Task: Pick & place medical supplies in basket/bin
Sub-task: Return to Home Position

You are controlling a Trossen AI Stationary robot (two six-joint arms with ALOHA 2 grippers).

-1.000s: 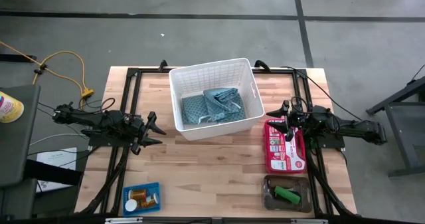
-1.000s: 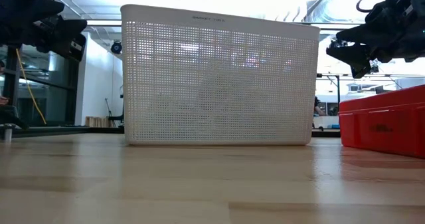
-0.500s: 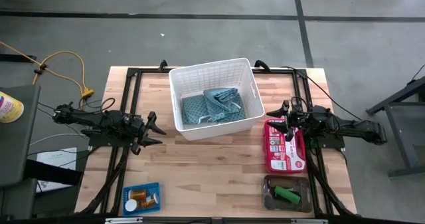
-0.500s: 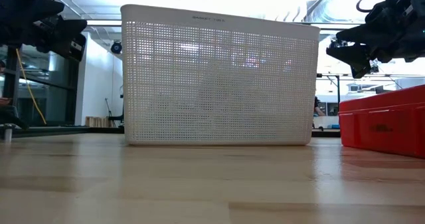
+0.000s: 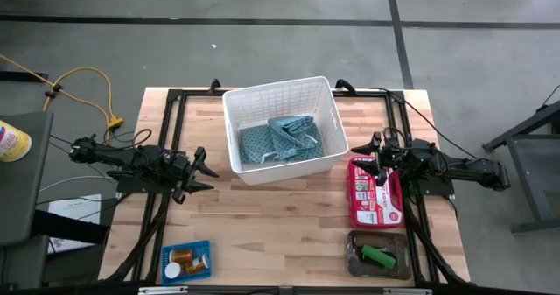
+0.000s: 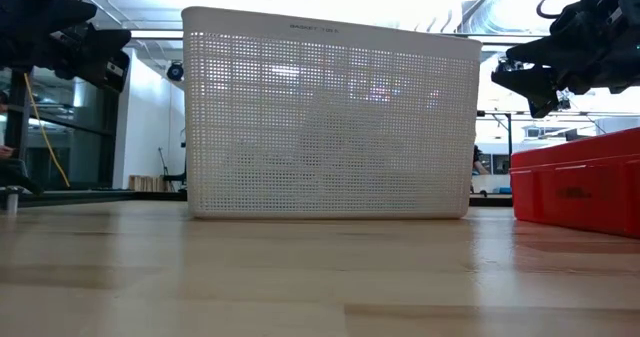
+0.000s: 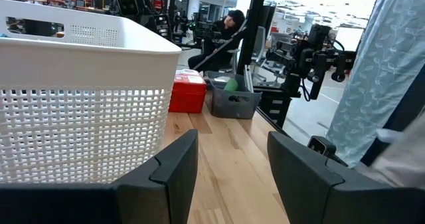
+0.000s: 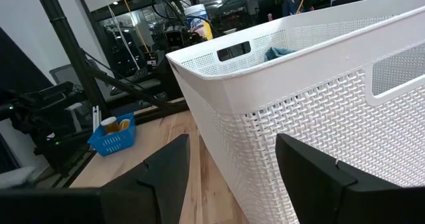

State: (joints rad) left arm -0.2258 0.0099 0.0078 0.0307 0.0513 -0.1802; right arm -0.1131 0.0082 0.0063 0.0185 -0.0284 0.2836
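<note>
Nothing has moved since the earlier frames: both arms and all items sit exactly as they did.

Left gripper (image 5: pixel 206 174): over the table's (image 5: pixel 280 216) left edge, fingers (image 7: pixel 174 165) part open, nothing between them.

Right gripper (image 5: pixel 377 160): over the right edge, just above the red case (image 5: pixel 374 193), fingers (image 8: pixel 166 163) likewise part open and empty.

White basket (image 5: pixel 280 87): centred against the back edge (the side away from the low camera). Two teal cloths (image 5: pixel 276 140) lie crumpled inside, on its floor.

Blue tray (image 5: pixel 186 243): front-left corner. It holds orange pill bottles with white caps.

Grey tray (image 5: pixel 352 253): front-right corner, just in front of the red case. It holds a green piece (image 5: pixel 378 256), with a darker piece next to it (too dim to tell more).
</note>
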